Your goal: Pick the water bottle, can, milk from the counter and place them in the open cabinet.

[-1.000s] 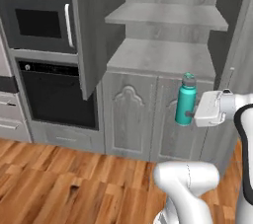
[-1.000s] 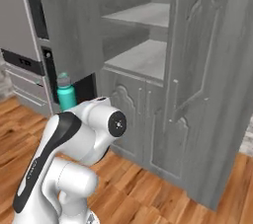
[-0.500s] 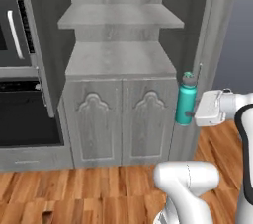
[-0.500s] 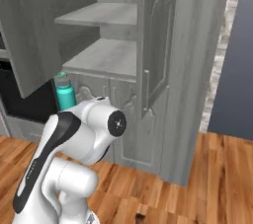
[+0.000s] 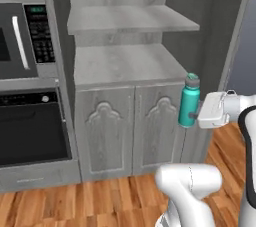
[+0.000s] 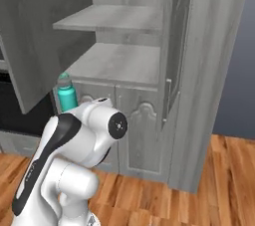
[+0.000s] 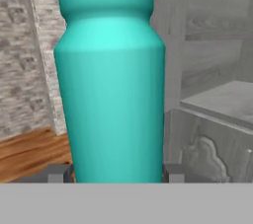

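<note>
The gripper (image 5: 196, 114) is clamped on the bottle (image 5: 189, 101), one finger on each side of its lower body. In the hand view the teal bottle (image 7: 109, 85) stands upright right in front of the camera, with the dark fingertips (image 7: 58, 173) pressed against its base. It hangs in the air, level with the lower shelf (image 5: 125, 63) of the cabinet (image 5: 120, 1) and well in front of that shelf, outside the cabinet.

In the left base view, two arched doors (image 5: 132, 133) lie below the shelf, and wood floor (image 5: 100, 201) spreads beneath them. An upper shelf (image 5: 127, 18) sits above the lower one. A microwave (image 5: 25, 36) and a dark oven (image 5: 30, 126) stand to the left. In the right base view the bottle (image 6: 66, 97) peeks over the arm's shoulder, and an open slab door (image 6: 177, 46) stands edge-on at the cabinet's right.

Compared with half a second ago, the whole scene has shifted, so the camera has moved. The bottle keeps its place in the gripper.
</note>
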